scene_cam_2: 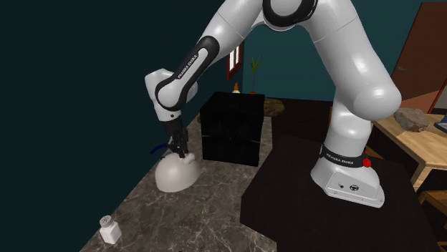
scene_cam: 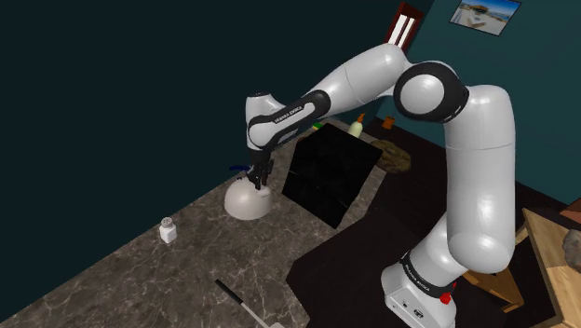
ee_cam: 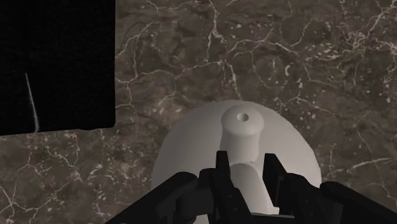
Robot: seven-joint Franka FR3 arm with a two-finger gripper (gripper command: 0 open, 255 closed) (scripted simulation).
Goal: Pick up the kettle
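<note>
The kettle [scene_cam: 248, 201] is a plain white dome resting on the dark marble counter [scene_cam: 140, 270], with a short white stem [ee_cam: 242, 130] rising from its top. My black gripper [scene_cam: 260, 183] comes down on it from above. In the wrist view the gripper [ee_cam: 247, 177] is shut on the lower part of that stem, one finger pressed against each side. In the second exterior view the gripper [scene_cam_2: 179, 152] sits on the crown of the kettle [scene_cam_2: 176, 176]. A thin blue piece [scene_cam_2: 155, 148] sticks out beside the gripper; I cannot tell what it belongs to.
A black box [scene_cam: 331, 177] stands on the counter just beside the kettle, toward the stand. A small white shaker [scene_cam: 168, 229] and a long thin utensil [scene_cam: 237, 300] lie nearer the counter's front. A bottle [scene_cam: 357, 126] stands behind the box. The dark wall runs close behind the kettle.
</note>
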